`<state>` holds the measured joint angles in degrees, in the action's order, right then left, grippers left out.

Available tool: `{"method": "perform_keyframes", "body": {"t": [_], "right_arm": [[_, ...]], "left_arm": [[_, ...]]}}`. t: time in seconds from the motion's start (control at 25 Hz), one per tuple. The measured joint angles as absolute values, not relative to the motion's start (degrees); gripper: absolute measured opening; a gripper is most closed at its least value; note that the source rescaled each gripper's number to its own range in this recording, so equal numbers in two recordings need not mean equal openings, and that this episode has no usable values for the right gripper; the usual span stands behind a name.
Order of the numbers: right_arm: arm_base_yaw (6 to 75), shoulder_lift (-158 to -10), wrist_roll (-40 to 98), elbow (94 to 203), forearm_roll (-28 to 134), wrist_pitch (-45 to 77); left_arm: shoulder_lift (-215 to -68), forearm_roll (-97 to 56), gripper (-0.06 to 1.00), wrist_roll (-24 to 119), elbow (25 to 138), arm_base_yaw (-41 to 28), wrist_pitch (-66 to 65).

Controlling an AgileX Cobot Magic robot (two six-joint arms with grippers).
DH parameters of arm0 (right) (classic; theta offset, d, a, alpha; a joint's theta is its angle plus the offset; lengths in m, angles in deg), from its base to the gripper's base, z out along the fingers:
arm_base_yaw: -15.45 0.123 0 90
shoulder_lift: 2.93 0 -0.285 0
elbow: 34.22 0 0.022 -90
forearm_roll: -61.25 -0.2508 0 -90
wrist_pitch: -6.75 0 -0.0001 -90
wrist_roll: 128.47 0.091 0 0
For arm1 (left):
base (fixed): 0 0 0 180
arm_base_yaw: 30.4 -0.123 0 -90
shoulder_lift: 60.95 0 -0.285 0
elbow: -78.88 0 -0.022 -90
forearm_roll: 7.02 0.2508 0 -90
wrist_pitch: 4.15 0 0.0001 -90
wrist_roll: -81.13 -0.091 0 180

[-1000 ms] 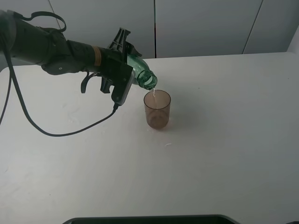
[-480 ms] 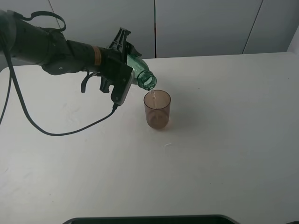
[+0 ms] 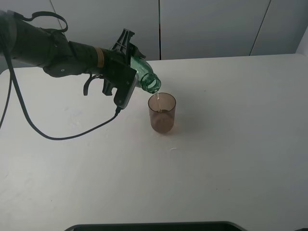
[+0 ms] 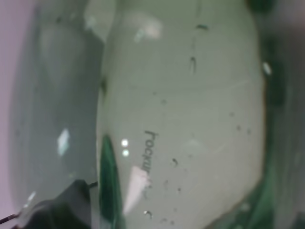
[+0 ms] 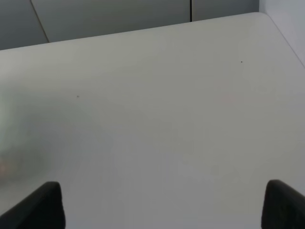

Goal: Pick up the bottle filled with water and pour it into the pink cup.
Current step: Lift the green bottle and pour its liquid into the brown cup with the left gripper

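My left gripper (image 3: 129, 60) is shut on the green-tinted bottle (image 3: 146, 75) and holds it tilted, with its open neck pointing down just above the pink cup (image 3: 162, 115). A thin stream of water (image 3: 158, 100) falls from the neck into the cup, which stands upright on the white table (image 3: 231, 144) and holds some water. The bottle's wall (image 4: 181, 109) fills the left wrist view. My right gripper (image 5: 162, 205) is open over bare table, with only its dark fingertips (image 5: 43, 205) showing; it is not in the exterior view.
A black cable (image 3: 72, 134) hangs from the left arm and lies on the table to the left of the cup. A dark flat edge (image 3: 154, 226) runs along the table's front. Grey wall panels (image 3: 207, 29) stand behind the table.
The bottle and the left arm have hardly moved. The water stream into the cup has grown thinner.
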<state>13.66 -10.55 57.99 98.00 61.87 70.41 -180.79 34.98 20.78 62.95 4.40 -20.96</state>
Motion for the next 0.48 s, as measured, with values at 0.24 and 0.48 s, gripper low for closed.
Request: {"method": "perform_keyframes", "body": {"t": [0.24,0.48], "right_arm": [[13.7,-10.5,58.0,98.0,61.9,70.4],[13.7,-10.5,58.0,98.0,61.9,70.4]], "left_arm": [[-180.8,34.7,0.0,19.8,63.0,4.4,-21.0],[-180.8,34.4,0.0,19.5,63.0,4.4,-21.0]]}}
